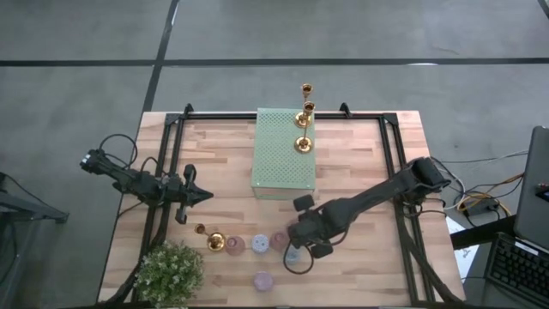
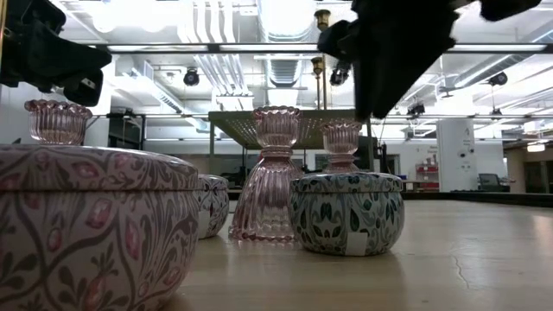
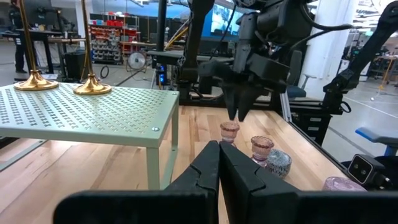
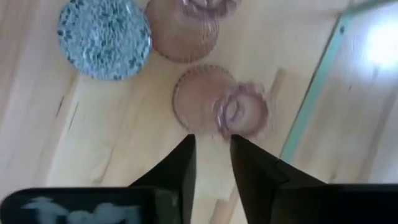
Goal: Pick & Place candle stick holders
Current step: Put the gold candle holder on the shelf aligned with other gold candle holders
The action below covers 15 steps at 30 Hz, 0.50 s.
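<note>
Two gold holders (image 1: pixel 302 144) stand on the pale green perforated block (image 1: pixel 283 167). A third gold one (image 1: pixel 214 242) is on the table by the plant. Pink glass holders (image 1: pixel 258 244) stand in a row near the front edge. My right gripper (image 4: pixel 211 144) points down, narrowly open, just above one pink holder (image 4: pixel 217 106). That holder also shows in the left wrist view (image 3: pixel 229 129), under the right gripper's fingers (image 3: pixel 238 111). My left gripper (image 1: pixel 202 196) is shut and empty, level above the table's left part.
A blue patterned tin (image 1: pixel 293 255) sits right beside the pink holders, and a pink tin (image 1: pixel 262 280) stands nearer the front edge. A leafy potted plant (image 1: pixel 170 270) is at the front left corner. A black frame (image 1: pixel 390 154) runs along the table's sides.
</note>
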Tool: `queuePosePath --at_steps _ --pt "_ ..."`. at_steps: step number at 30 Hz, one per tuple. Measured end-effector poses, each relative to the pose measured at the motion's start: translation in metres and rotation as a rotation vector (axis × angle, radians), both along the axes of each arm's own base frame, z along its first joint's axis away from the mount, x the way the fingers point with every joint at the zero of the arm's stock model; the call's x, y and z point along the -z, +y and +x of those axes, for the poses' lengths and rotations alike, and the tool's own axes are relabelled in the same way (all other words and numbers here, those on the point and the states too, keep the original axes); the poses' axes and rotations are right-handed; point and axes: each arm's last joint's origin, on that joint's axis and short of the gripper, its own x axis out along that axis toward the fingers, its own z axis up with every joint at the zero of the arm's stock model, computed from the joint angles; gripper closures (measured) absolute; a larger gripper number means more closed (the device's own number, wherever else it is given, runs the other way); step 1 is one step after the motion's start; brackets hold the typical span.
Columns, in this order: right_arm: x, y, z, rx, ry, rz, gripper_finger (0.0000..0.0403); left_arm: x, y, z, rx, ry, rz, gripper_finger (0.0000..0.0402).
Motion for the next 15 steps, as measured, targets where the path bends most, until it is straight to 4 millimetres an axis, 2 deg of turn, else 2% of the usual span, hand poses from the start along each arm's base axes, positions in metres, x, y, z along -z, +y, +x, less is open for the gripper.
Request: queuePosePath --at_steps 8,12,15 --pt "-0.019 0.001 -0.018 0.076 0.036 0.111 0.0240 0.000 0.000 0.000 0.000 0.002 0.000 0.0390" --pt "-0.033 0.002 -0.034 0.099 -0.032 0.109 0.0233 0.000 0.000 0.000 0.000 0.002 0.001 0.0390" --pt "-0.043 0.002 -0.053 0.127 -0.110 0.101 0.0240 0.000 0.000 0.000 0.000 0.002 0.001 0.0390"
